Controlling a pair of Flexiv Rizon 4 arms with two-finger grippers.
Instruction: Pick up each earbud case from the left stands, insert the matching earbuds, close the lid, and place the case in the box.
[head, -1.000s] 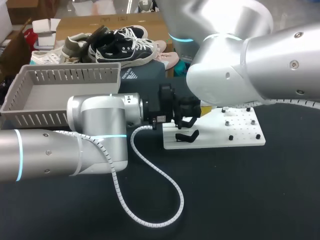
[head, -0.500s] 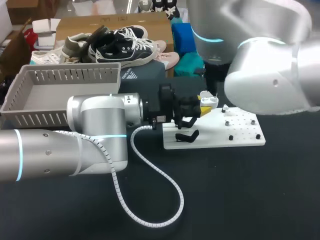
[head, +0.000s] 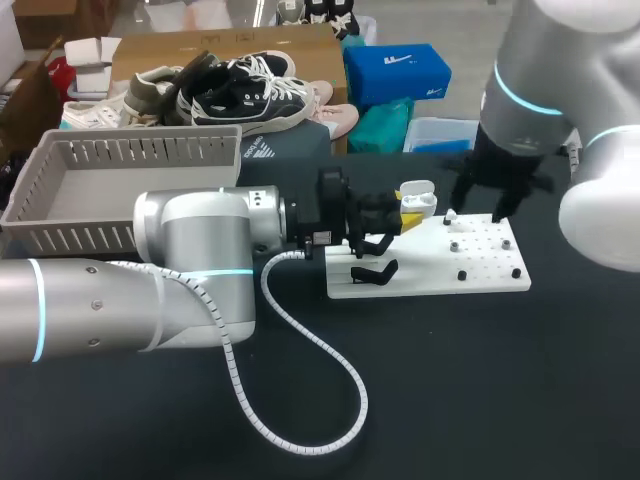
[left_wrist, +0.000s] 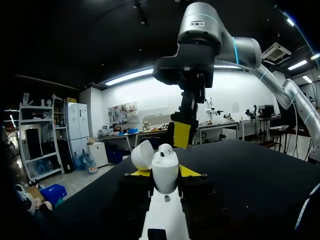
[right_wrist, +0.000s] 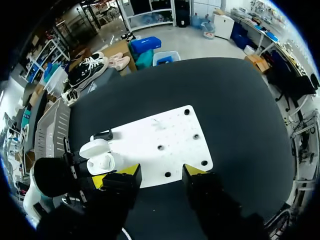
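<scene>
A white earbud case (head: 416, 197) with its lid up is held above the white board (head: 430, 278), near the middle of its back edge. My left gripper (head: 398, 221) is shut on it from both sides. In the left wrist view the case (left_wrist: 164, 170) stands upright between my yellow tips, left gripper (left_wrist: 163, 174), with the lid tipped back. My right gripper (head: 484, 203) hangs over the board's far right part, apart from the case, fingers open and empty. The right wrist view looks down past my right gripper (right_wrist: 157, 173) at the board (right_wrist: 160, 142) and the open case (right_wrist: 100, 157).
A grey slatted basket (head: 60, 229) stands at the back left. A black stand (head: 374, 271) sits at the board's left end, with small black pegs (head: 461, 273) and a small white part (head: 452, 216) further right. A white cable (head: 300, 390) loops over the dark table.
My right arm has pulled back from over the case to the right, uncovering the open case. Its fingers have spread a little wider. The left arm has kept still.
</scene>
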